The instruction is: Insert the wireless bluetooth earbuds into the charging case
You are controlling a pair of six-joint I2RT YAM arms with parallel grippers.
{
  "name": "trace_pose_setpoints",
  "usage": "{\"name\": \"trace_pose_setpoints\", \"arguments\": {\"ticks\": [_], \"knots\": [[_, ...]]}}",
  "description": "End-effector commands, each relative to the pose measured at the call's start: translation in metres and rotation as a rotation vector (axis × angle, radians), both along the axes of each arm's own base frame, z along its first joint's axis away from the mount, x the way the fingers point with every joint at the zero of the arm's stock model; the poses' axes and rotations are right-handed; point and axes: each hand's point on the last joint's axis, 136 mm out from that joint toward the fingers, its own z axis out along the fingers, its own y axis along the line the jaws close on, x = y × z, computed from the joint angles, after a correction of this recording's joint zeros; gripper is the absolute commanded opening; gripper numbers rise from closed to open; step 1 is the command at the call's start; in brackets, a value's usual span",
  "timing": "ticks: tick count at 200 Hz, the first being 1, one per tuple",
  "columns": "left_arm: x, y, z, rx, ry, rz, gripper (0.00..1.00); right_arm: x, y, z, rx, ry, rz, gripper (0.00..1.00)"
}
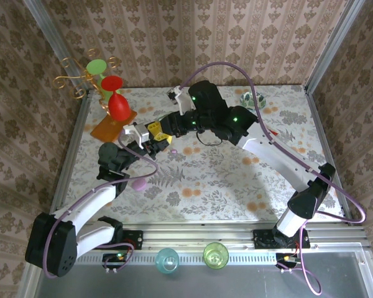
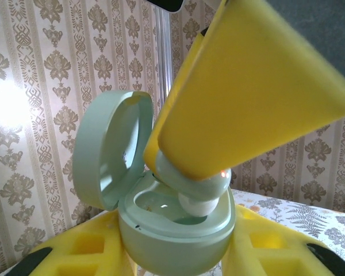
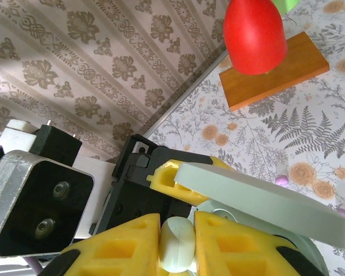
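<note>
R gripper, yellow foam fingers angled down, pinches a pale bean-sized plastic earbud at the well of the open mint-green pebble-shaped case (lid tipped back). L gripper clamps that case from below, raised off the table.

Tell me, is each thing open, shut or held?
charging case, lid open, held
earbud, pinched, partly down in the case
left gripper, shut on the charging case
right gripper, shut on the earbud
red goblet, hanging upside down from its gold rack
</note>
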Motion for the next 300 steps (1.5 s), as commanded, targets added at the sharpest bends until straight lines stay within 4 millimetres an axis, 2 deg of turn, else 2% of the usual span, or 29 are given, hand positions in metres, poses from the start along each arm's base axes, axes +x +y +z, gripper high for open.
{"name": "trace_pose_setpoints", "arguments": {"ticks": [1, 32, 71, 77, 104, 147, 186, 220, 300], "knots": [[0.000, 0.009, 0.018, -0.035, -0.046, 0.044, 0.23, 0.006, -0.001, -0.008, -0.042, -0.028, -0.046, 0.21], [0.002, 0.012, 0.019, -0.043, -0.046, 0.071, 0.24, 0.017, -0.006, -0.012, -0.052, -0.040, -0.117, 0.21], [0.002, 0.012, 0.021, -0.044, -0.052, 0.073, 0.24, 0.021, -0.003, -0.029, -0.082, -0.014, -0.149, 0.21], [0.002, 0.012, 0.020, -0.043, -0.051, 0.072, 0.24, 0.024, -0.001, -0.023, -0.060, -0.034, -0.154, 0.21], [0.001, 0.012, 0.020, -0.041, -0.051, 0.072, 0.24, 0.030, 0.001, -0.026, -0.044, -0.040, -0.178, 0.20], [0.006, 0.016, 0.018, -0.052, -0.049, 0.109, 0.24, 0.030, 0.005, -0.020, 0.029, -0.035, -0.201, 0.20], [0.010, 0.018, 0.016, -0.051, -0.049, 0.136, 0.24, 0.029, 0.005, -0.023, 0.042, -0.037, -0.232, 0.20], [0.011, 0.018, 0.011, -0.042, -0.048, 0.138, 0.24, 0.026, -0.002, -0.012, 0.065, -0.058, -0.238, 0.19], [0.015, 0.018, -0.001, -0.013, -0.032, 0.139, 0.24, 0.000, -0.019, 0.027, 0.202, -0.113, -0.168, 0.19]]}}
